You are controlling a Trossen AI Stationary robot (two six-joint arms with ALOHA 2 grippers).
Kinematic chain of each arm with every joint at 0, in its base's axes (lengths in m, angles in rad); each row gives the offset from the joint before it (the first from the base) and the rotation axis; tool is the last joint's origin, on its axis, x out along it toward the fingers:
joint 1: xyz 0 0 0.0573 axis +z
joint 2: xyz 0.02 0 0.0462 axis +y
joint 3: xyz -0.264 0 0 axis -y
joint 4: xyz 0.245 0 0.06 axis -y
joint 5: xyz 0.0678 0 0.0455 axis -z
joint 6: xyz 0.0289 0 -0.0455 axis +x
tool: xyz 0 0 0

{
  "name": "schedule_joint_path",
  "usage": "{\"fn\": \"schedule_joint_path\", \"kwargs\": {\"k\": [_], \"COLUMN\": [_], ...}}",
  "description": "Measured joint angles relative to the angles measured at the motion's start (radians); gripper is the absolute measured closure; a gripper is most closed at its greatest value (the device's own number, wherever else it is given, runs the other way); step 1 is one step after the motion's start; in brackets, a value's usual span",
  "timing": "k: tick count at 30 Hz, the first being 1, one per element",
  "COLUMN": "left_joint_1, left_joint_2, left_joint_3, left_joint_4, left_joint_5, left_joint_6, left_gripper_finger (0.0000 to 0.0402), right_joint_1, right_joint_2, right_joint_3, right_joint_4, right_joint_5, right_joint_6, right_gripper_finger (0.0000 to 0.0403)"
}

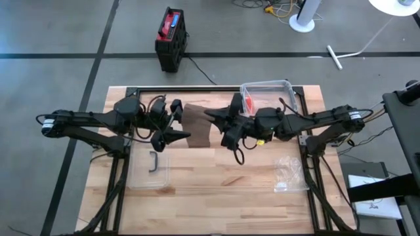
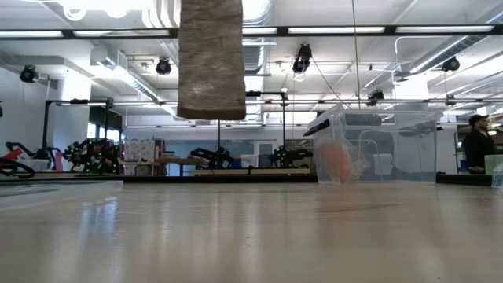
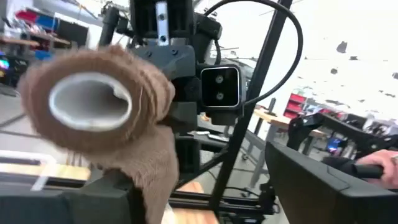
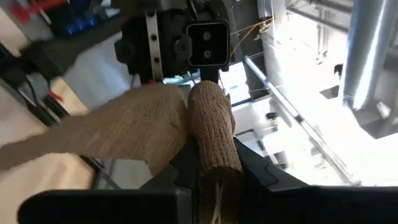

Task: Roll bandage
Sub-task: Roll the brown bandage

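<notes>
High view: bandage (image 1: 197, 126) spans both grippers, right gripper (image 1: 220, 126) clamping it (left gripper (image 1: 176, 130) parted).

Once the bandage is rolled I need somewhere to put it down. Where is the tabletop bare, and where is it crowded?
Bare wood: the whole near strip of the table, between the clear tray and the crumpled plastic wrapper. Crowded: the middle, where the left gripper and right gripper meet at the brown bandage, and the far right corner with the clear bin.

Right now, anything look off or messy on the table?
Nothing spilled or damaged. The bandage hangs above the table between the left gripper and right gripper, only partly rolled, with a loose tail drooping.
</notes>
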Motion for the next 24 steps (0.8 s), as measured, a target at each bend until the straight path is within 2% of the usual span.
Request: {"fn": "schedule_joint_path", "kwargs": {"k": [12, 24], "left_joint_1": [0.000, 0.003], "left_joint_2": [-0.010, -0.084], "left_joint_3": [0.000, 0.000], "left_joint_4": [-0.090, -0.285], "left_joint_5": [0.013, -0.022], "left_joint_6": [-0.061, -0.078], "left_gripper_finger": [0.0145, 0.0183], "right_joint_1": [0.044, 0.076], "right_joint_2": [-0.002, -0.002], "right_joint_3": [0.000, 0.000], "right_joint_4": [0.061, 0.067], "right_joint_5": [0.062, 0.092], "right_joint_6": [-0.244, -0.474], "right_gripper_finger": [0.0347, 0.0342]}}
